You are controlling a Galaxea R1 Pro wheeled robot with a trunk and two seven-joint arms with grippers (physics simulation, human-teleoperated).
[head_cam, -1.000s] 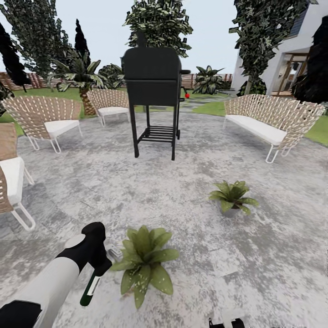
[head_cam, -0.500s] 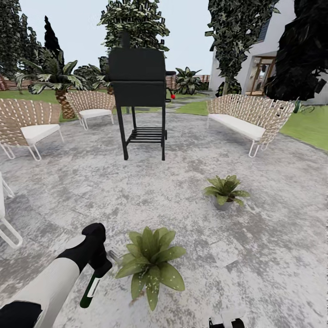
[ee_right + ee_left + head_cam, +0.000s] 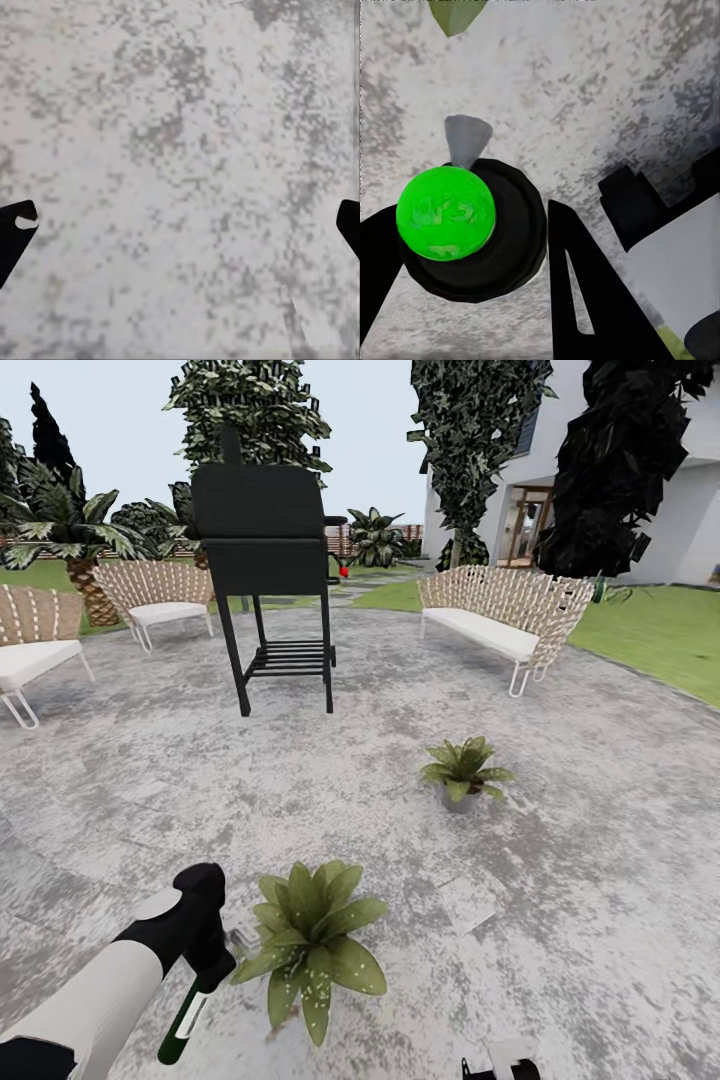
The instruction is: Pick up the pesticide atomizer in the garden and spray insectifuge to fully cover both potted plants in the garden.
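A: Left gripper (image 3: 205, 968) is clamped on the spray bottle (image 3: 183, 1016), right beside the near plant (image 3: 310, 940).
B: Aim the nozzle across every leaf, then the far plant (image 3: 461, 770). Right gripper (image 3: 180, 225) hangs spread and empty over the patio (image 3: 560, 860).

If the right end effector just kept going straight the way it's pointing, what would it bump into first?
Most likely the bare paved patio. The right end effector looks straight at mottled grey paving, with open fingers and nothing between them; how far away is unclear.

Patio (image 3: 560, 880) rough mottled stone; grill (image 3: 262, 540) matt black metal; sofa (image 3: 500, 615) woven wicker, cloth cushion.
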